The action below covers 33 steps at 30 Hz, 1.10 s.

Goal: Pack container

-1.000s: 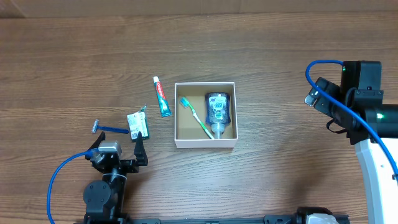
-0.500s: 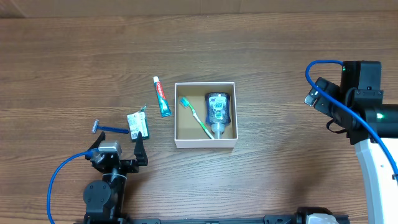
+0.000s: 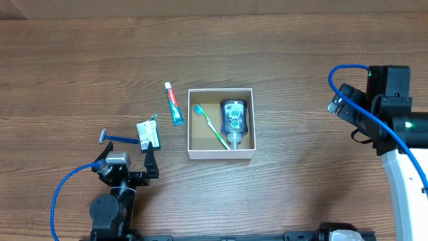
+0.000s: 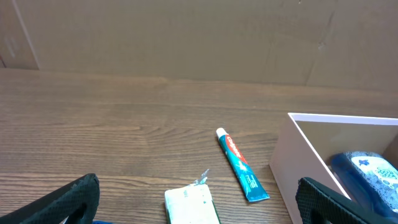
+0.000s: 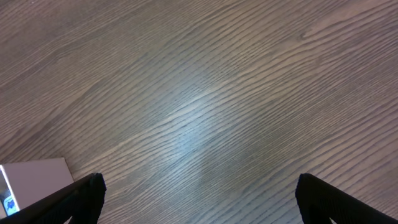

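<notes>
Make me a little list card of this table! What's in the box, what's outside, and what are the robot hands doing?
in the box: toothbrush, blue bottle
outside, left of box: toothpaste, packet, razor
left gripper: open, empty, just in front of the packet
right gripper: open, empty, over the table right of the box

The container [image 3: 221,154] sits mid-surface [image 3: 301,60], holding a green toothbrush [image 3: 212,127] and a blue bottle [image 3: 234,115] side by side. Between it and the left edge lie a toothpaste tube [image 3: 174,104], a green-white packet [image 3: 148,133] and a blue razor [image 3: 119,139]. The left arm [image 3: 110,207] stands near the bottom-left corner, and the right arm [image 3: 394,127] is at the right edge.
</notes>
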Tool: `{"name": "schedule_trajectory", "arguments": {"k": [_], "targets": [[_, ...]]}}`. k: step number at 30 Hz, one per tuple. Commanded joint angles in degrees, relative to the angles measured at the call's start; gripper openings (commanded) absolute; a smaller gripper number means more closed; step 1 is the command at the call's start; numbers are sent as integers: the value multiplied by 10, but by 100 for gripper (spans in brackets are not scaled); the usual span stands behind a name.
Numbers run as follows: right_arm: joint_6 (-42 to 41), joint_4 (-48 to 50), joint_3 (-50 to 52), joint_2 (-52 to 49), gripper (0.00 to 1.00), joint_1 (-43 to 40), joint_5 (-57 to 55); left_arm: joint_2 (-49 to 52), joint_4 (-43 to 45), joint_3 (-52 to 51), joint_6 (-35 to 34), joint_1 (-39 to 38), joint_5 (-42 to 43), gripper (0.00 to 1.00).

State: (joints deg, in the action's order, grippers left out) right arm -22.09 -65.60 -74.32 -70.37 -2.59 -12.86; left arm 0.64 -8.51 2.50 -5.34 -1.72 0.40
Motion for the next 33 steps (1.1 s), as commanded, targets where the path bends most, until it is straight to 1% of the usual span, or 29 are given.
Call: {"name": "schedule_trajectory", "arguments": {"k": [1, 15, 17, 19, 20, 22, 23, 25, 28, 30, 33], "targets": [[-3, 1, -12, 1, 100, -2, -4, -3, 2, -4, 13, 6, -4, 100], [-3, 1, -12, 1, 100, -2, -4, -3, 5, -4, 13, 6, -4, 100], [-3, 1, -12, 1, 100, -2, -4, -3, 12, -4, -3, 6, 10, 100], [-3, 1, -12, 1, 100, -2, -4, -2, 10, -4, -64, 5, 99, 100], [-3, 1, -12, 1, 100, -2, -4, -1, 16, -4, -94, 5, 162, 100], [-3, 1, -12, 1, 100, -2, -4, -1, 24, -4, -127, 5, 251, 100], [-3, 1, -12, 1, 100, -2, -4, 0, 21, -4, -145, 5, 277, 100], [-3, 1, -12, 1, 100, -2, -4, 2, -2, 3, -170, 5, 281, 100], [-3, 1, -12, 1, 100, -2, -4, 19, -64, 47, -175, 5, 242, 100], [-3, 1, -12, 1, 100, -2, -4, 46, -119, 103, -159, 5, 199, 100], [-3, 1, -12, 1, 100, -2, -4, 112, -160, 187, -114, 5, 164, 100]]}}
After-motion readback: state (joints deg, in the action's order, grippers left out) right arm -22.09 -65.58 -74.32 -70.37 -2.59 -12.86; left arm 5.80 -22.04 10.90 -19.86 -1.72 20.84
